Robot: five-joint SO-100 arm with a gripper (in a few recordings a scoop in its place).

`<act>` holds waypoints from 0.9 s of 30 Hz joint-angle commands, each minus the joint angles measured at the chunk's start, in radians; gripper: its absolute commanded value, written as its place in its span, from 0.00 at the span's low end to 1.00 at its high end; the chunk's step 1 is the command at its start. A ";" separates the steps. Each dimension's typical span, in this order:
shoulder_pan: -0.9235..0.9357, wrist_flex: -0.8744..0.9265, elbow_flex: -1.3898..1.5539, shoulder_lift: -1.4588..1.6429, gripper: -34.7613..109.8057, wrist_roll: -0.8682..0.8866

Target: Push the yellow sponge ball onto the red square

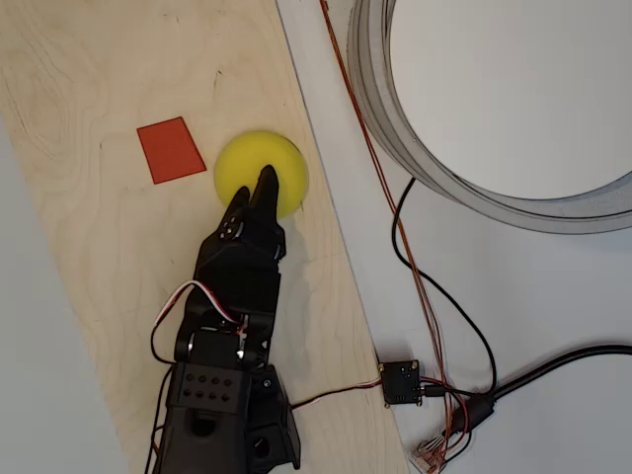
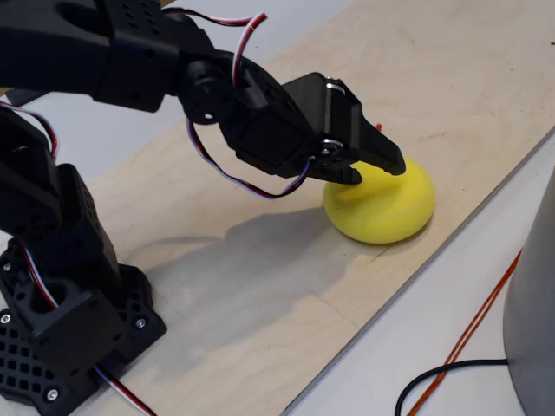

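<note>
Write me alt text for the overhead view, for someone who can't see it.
Seen from above, a black robot arm's gripper rests over the lower middle of a yellow sponge ball on a pale wooden board. A small red square lies flat just left of the ball, a thin gap between them. Right of the board, cables cross a white surface.

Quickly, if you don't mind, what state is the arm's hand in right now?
Hand: partly open, holding nothing, its tips resting on top of the yellow sponge ball.
</note>
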 commanded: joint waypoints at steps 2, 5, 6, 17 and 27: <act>-0.014 0.005 -0.058 -0.048 0.36 0.034; -0.021 -0.026 -0.078 -0.100 0.36 0.046; -0.028 -0.049 -0.080 -0.117 0.36 0.054; -0.149 -0.192 -0.173 -0.304 0.36 0.219; -0.233 -0.179 -0.186 -0.262 0.37 0.319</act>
